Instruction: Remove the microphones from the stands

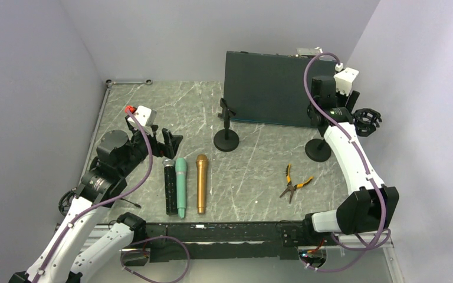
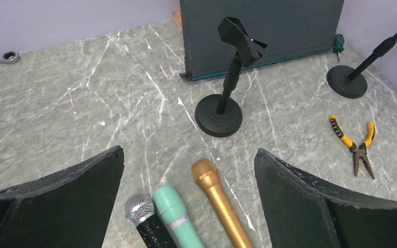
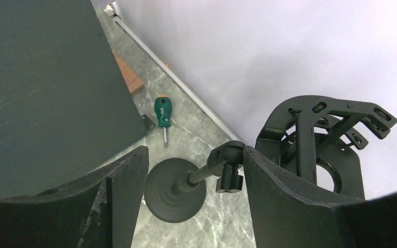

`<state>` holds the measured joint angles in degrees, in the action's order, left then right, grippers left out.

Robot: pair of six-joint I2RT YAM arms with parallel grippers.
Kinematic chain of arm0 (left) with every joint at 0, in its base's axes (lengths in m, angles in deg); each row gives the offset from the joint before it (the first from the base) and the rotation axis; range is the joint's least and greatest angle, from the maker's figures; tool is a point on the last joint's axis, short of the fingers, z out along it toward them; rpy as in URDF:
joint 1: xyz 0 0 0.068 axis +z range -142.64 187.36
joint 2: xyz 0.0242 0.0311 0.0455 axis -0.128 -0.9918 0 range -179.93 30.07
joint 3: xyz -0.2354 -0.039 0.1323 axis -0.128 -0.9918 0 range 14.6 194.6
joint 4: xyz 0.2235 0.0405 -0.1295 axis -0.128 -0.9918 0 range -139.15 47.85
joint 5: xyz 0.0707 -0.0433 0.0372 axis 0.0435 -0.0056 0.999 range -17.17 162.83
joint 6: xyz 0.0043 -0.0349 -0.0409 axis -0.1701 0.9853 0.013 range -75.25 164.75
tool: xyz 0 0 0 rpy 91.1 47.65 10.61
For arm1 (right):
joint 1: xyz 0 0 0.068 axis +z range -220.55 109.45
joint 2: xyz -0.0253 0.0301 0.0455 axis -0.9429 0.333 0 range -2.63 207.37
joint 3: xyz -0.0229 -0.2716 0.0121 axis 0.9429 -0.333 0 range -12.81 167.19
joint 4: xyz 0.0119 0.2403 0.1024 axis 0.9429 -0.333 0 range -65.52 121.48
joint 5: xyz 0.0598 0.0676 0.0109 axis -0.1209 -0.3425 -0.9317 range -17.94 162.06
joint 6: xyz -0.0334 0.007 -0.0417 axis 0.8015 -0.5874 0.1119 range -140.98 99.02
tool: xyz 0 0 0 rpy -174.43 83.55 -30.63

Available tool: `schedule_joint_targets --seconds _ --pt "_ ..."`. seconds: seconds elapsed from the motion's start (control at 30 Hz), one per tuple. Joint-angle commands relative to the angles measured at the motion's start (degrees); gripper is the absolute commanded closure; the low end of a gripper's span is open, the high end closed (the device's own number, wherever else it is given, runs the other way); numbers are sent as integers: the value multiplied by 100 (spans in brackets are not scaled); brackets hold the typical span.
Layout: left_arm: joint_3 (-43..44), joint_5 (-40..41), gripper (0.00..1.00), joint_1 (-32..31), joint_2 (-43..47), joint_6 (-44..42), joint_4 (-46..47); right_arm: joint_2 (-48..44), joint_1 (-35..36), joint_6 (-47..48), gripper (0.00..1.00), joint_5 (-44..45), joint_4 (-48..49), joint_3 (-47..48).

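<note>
Three microphones lie side by side on the table: a black one with a silver head (image 1: 170,190), a teal one (image 1: 180,186) and a gold one (image 1: 202,183). A short stand (image 1: 226,128) with a clip holds nothing. A taller stand (image 1: 319,150) at the right carries a black shock mount (image 1: 366,121), which holds no microphone. My left gripper (image 2: 188,170) is open and empty above the heads of the microphones. My right gripper (image 3: 196,165) is open, and the tall stand's upper joint (image 3: 226,157) sits between its fingers, against the right finger.
A dark upright panel (image 1: 268,88) stands at the back. Yellow-handled pliers (image 1: 294,184) lie right of the microphones. A green screwdriver (image 3: 162,112) and a wooden block (image 3: 129,77) lie by the right wall. A wrench (image 1: 130,82) lies at the back left.
</note>
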<state>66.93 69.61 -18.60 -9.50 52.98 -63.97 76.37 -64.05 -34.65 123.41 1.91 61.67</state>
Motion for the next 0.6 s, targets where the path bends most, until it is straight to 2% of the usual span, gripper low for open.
schedule_joint_targets --seconds 0.0,0.33,0.57 --pt "57 -79 1 12 42 36 153 400 -67 -917 33 -1337 -1212 -696" --pt "48 -68 1 13 14 24 161 399 -62 -1220 34 -1783 -908 -1292" --pt "47 -92 1 13 -37 36 161 394 -70 -859 33 -1647 -905 -636"
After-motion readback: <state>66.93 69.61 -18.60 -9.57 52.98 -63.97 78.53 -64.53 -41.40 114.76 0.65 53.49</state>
